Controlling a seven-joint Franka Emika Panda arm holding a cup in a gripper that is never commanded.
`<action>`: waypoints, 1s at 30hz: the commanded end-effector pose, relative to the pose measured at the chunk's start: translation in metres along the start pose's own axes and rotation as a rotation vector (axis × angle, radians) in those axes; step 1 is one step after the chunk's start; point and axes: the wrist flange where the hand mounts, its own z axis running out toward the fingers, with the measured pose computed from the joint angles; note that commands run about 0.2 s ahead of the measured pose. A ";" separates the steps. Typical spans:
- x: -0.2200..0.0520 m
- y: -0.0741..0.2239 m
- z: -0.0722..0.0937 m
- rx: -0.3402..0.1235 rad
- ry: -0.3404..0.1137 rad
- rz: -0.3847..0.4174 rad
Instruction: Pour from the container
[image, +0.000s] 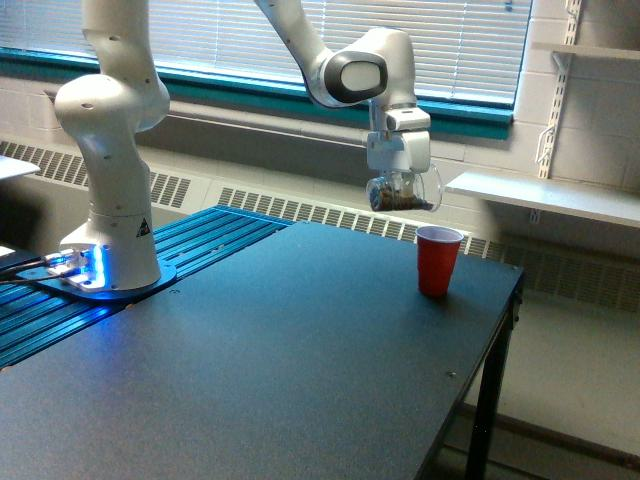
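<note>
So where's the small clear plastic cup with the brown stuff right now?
In the exterior view, the clear plastic cup hangs in the gripper, above and just left of the red plastic cup.
</note>
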 end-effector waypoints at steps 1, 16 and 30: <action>0.003 -0.009 -0.001 -0.015 -0.006 0.007; 0.008 -0.018 0.002 -0.068 -0.051 -0.030; 0.011 -0.025 -0.001 -0.099 -0.085 -0.075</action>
